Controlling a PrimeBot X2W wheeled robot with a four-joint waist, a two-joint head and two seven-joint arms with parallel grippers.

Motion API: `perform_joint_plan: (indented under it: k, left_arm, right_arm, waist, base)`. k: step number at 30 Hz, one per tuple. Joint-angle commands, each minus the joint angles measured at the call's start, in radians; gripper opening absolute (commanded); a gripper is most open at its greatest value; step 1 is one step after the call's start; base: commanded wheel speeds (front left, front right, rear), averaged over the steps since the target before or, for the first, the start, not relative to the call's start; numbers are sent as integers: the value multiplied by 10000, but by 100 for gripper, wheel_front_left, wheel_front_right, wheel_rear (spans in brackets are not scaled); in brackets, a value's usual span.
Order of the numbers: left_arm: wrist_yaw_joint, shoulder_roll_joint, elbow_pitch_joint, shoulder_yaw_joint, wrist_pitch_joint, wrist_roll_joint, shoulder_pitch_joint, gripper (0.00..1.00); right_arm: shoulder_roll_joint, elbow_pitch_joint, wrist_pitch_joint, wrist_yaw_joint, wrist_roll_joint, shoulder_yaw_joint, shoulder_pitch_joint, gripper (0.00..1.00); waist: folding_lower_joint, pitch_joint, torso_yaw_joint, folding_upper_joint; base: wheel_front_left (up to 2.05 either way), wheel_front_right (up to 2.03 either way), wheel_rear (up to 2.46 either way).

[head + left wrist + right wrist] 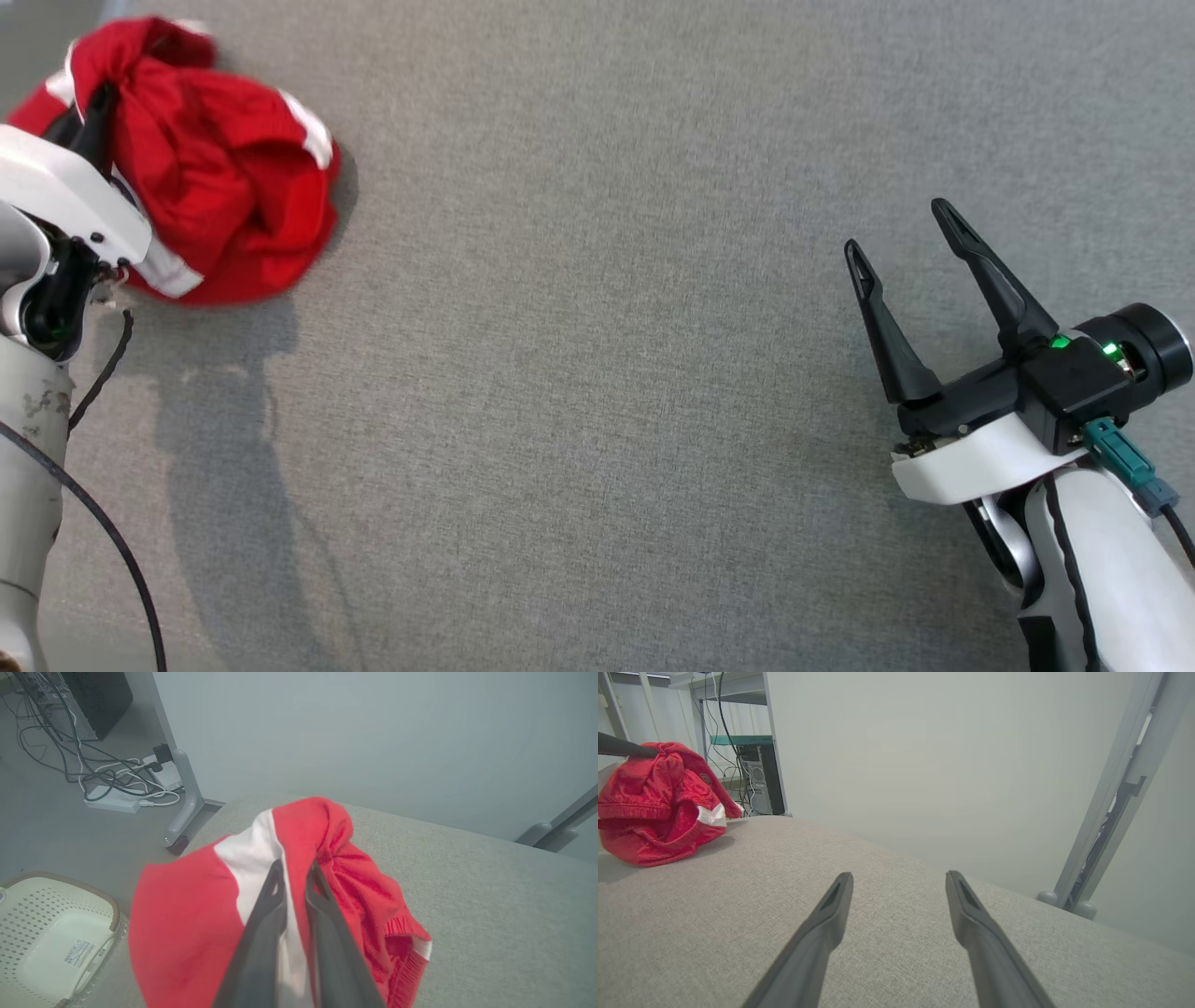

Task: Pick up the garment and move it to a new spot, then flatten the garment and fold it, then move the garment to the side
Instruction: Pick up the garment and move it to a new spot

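- A crumpled red garment (224, 187) is seen at the table's (607, 373) far left.
- Its upper fold is pinched by the left gripper (295, 865).
- The right gripper (896, 227) is held spread, empty, at the right.
- Soft, light, limp cloth is judged; a hem is best taken.

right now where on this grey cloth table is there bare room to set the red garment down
The wide middle of the grey fabric-covered table is bare, between the crumpled red-and-white garment at far left and the open right gripper at right. The near strip between the arms is bare too. It is crowded at the far-left corner, where the left gripper pinches the garment.
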Motion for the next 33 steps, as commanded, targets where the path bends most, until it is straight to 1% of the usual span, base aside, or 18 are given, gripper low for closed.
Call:
perform_joint_plan:
  k: [1,4,7,11,13,16,20,24,27,30,33]
  left_arm:
    - [-19,-16,-135,4,-305,73,-69,0]
    - [-39,-79,-601,-31,-1197,55,221,0]
    - [-50,-32,-1267,-152,-1851,65,508,0]
    - [-47,-74,-2500,-273,-2406,-153,953,0]
    - [-50,-177,-3142,-287,-2513,-246,1195,0]
    - [36,-370,-4186,-399,-2545,-287,1611,0]
    - [370,-628,-5520,-663,-2382,-242,2226,0]
    - [759,-811,-6648,-1142,-2165,67,2872,0]
    - [929,-984,-7155,-1447,-2031,168,3300,0]
    - [1094,-1091,-7341,-1840,-1990,438,3618,0]
    - [1339,-1470,-7276,-2108,-1955,472,3842,0]
  right_arm:
    - [13,24,-91,-3,49,-57,115,100]
    - [155,229,-183,-3,110,-153,245,100]
    - [308,291,-225,-3,187,-224,403,100]
    - [415,356,-249,-3,282,-454,639,100]
    - [461,262,-252,-3,287,-569,753,100]
    - [491,125,-248,-3,283,-776,925,100]
    - [517,-92,-248,-3,253,-965,1083,100]
    - [526,-264,-248,-3,238,-1157,1217,100]
    - [580,-400,-235,-3,239,-1131,1142,100]
    - [627,-497,-231,-3,231,-1139,1152,100]
    - [678,-592,-229,-3,234,-1245,1213,100]
  waist:
    - [0,-461,-67,0]
    - [0,-1036,-191,0]
    - [0,-1557,-374,0]
    - [0,-2162,-643,0]
    - [0,-2366,-787,0]
    - [0,-2564,-1052,0]
    - [0,-2724,-1540,0]
    - [0,-2719,-2186,0]
    - [0,-2623,-2784,0]
    - [0,-2514,-3313,0]
    - [0,-2382,-3752,0]
  base:
    - [0,0,0]
    - [0,0,0]
    - [0,0,0]
    - [0,0,0]
    - [0,0,0]
    - [0,0,0]
    - [0,0,0]
    - [0,0,0]
    - [0,0,0]
    - [0,0,0]
    - [0,0,0]
